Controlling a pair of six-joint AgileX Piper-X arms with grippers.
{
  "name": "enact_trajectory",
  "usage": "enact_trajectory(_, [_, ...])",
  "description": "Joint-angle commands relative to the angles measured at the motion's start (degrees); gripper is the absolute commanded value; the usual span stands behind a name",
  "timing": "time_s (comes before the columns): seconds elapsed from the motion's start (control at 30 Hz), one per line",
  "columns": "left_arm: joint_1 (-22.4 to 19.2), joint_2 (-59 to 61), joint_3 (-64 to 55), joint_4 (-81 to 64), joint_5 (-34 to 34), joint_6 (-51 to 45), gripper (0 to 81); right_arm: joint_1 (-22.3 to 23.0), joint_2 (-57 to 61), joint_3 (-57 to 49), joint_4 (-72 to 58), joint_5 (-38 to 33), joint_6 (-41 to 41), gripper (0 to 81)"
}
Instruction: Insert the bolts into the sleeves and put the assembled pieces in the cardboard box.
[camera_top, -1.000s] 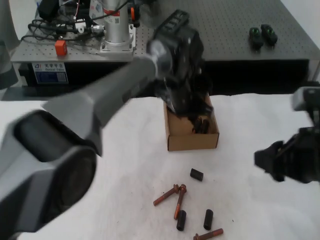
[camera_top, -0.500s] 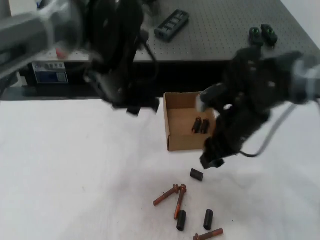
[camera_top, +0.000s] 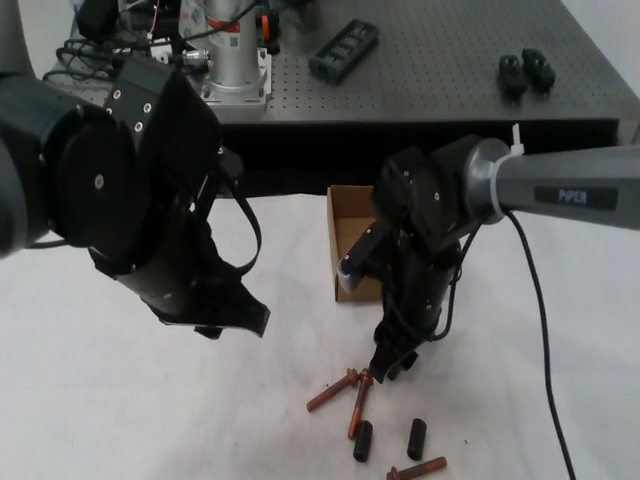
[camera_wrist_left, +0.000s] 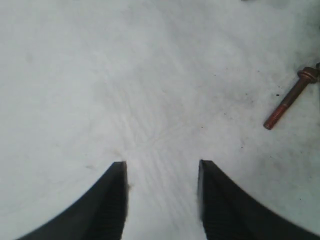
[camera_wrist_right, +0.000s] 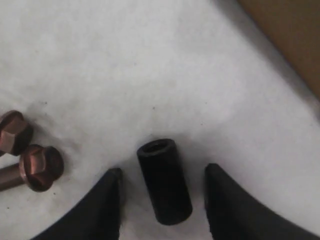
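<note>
Straddling a black sleeve (camera_wrist_right: 164, 187), the right gripper (camera_wrist_right: 162, 172) has its fingers apart, a gap on either side, gripping nothing. The sleeve lies flat on the white cloth (camera_wrist_right: 125, 60), its long axis running between the fingers and its open end away from the wrist. Two bolts (camera_wrist_right: 40, 167) lie beside it, and the cardboard box (camera_wrist_right: 290, 35) is near. The left gripper (camera_wrist_left: 162, 165) is also spread and empty, above the cloth.

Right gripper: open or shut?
Open: the right gripper straddles the black sleeve lying on the cloth, with a gap at each finger.
</note>
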Motion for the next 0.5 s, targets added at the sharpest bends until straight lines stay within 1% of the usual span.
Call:
enact_trajectory(0.0, [0.01, -0.62, -0.09, -0.25, 0.42, 0.96, 32.7, 0.94, 0.98, -0.86, 0.38, 1.97, -0.64, 29.8])
enact_trajectory(0.1, [0.01, -0.62, -0.09, -0.25, 1.43, 1.42, 32.7, 1.30, 0.94, -0.86, -0.09, 3.26, -0.64, 22.7])
enact_trajectory(0.13, [0.01, -0.62, -0.09, -0.25, 1.44, 1.65, 32.7, 1.28, 0.94, -0.86, -0.45, 3.60, -0.64, 19.1])
enact_trajectory(0.2, [0.01, -0.62, -0.09, -0.25, 2.62, 2.92, 32.7, 1.28, 0.94, -0.86, -0.71, 4.05, -0.64, 11.0])
enact_trajectory(0.27, [0.01, -0.39, -0.09, -0.47, 5.39, 3.88, 32.7, 1.28, 0.79, -0.86, -0.73, 4.04, -0.64, 0.8])
enact_trajectory(0.3, [0.01, -0.13, -0.09, -0.95, 7.20, 4.29, 32.7, 1.28, 0.60, -0.86, -0.73, 4.04, -0.52, 1.9])
enact_trajectory(0.47, [-0.17, 3.58, -0.09, -6.97, 16.70, 4.99, 32.7, -0.54, -2.33, -0.86, -0.73, 2.67, 2.69, 1.8])
